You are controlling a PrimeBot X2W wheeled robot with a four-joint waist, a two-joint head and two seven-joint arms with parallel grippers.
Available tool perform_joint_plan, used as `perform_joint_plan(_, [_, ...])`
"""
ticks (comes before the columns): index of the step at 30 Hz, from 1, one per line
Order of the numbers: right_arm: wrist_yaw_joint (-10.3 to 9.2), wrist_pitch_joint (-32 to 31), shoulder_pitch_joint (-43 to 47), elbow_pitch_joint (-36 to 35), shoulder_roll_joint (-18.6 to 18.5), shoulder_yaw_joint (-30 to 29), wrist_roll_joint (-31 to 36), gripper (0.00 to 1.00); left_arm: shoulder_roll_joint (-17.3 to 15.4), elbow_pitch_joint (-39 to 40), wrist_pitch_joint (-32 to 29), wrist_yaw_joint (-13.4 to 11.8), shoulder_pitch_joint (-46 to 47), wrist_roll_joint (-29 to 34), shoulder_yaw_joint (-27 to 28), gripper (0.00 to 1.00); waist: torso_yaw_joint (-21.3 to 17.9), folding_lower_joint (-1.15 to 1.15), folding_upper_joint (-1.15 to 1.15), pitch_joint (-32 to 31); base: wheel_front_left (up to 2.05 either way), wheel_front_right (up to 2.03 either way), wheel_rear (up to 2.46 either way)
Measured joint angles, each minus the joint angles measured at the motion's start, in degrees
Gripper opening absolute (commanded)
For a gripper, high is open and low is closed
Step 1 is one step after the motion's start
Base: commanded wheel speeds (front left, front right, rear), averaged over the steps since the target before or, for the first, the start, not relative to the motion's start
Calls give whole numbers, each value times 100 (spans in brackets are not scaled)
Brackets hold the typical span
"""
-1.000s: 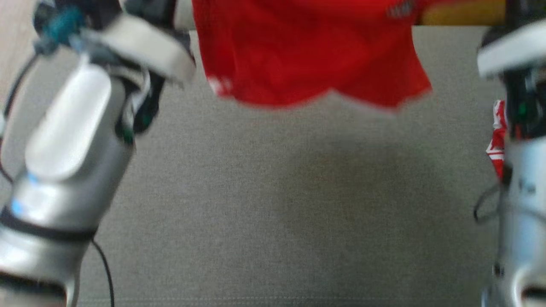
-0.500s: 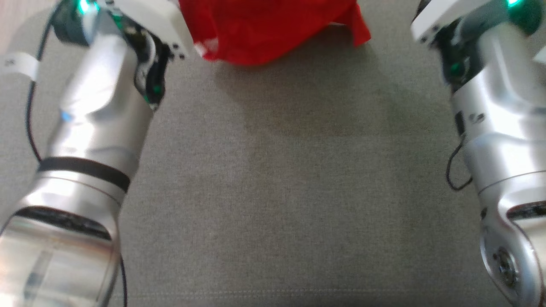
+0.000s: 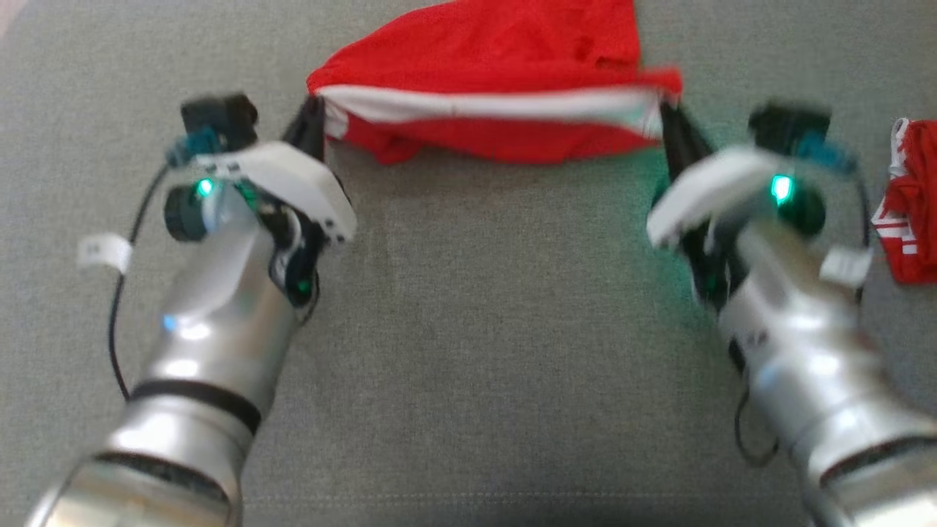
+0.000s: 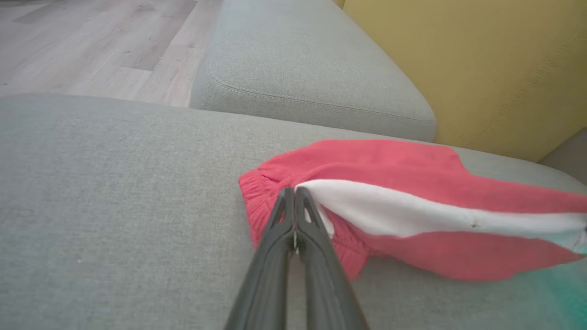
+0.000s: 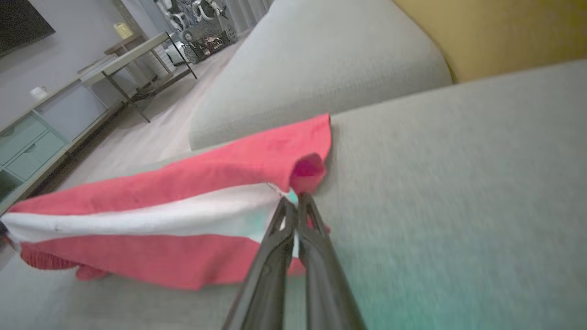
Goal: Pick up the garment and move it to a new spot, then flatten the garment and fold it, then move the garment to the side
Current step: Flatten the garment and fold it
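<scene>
The garment (image 3: 490,58) is a red pair of shorts with a white side stripe, stretched between my two grippers low over the grey sofa seat. My left gripper (image 3: 313,117) is shut on the stripe's waistband end; its wrist view shows the dark fingers (image 4: 293,201) pinched together on the white band of the garment (image 4: 412,183). My right gripper (image 3: 667,113) is shut on the stripe's right end, and there too the fingers (image 5: 293,206) close on the garment (image 5: 183,183). The red cloth trails away from me onto the seat.
The grey sofa seat (image 3: 483,351) spreads wide in front of me. A second red and white cloth (image 3: 908,212) lies at the right edge. A grey cushion (image 4: 302,68) and a yellow backrest (image 4: 481,59) stand behind the garment. Wooden floor (image 4: 91,46) lies beyond the sofa.
The head view has tilted and shifted. Both arms have come down from a raised hold, lowering the garment from hanging in the air to the seat, its white-striped side stretched between the grippers.
</scene>
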State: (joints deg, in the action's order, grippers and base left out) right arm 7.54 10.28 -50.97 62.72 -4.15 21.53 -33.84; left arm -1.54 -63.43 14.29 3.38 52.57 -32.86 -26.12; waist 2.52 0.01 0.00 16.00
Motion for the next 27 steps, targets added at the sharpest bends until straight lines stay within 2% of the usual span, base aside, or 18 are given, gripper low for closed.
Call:
perform_joint_plan(4, [0, 253, 691, -188, 0, 47, -89, 0, 0, 623, 1, 24, -634, 191, 23, 0, 5, 0, 0, -82, 0, 0, 0])
perform_joint_plan(8, [0, 354, 1440, -708, -32, 23, -96, 0, -4, 1249, 0, 12, -1456, 444, 8, 0, -7, 0, 0, -258, 0, 0, 0])
perform_joint_plan(12, [0, 391, 2370, -1394, -167, -268, -75, 0, -58, 1969, 0, -59, -2305, 626, 41, 0, -38, 0, 0, -477, 0, 0, 0])
perform_joint_plan(16, [0, 380, 3367, -2168, -290, -690, 108, 0, -308, 2767, 0, -199, -3161, 734, 87, 0, -88, 0, 0, -723, 0, 0, 0])
perform_joint_plan(21, [0, -215, 4624, -3478, -187, -1249, 521, 0, -621, 3793, -126, -448, -4274, 820, 25, 0, -146, 0, 0, -1044, 0, 0, 0])
perform_joint_plan(27, [0, -1296, 6066, -5220, 93, -2004, 1069, 0, -924, 5259, -777, -953, -5495, 801, -66, 0, -200, -1, 0, -1313, 0, 0, 0])
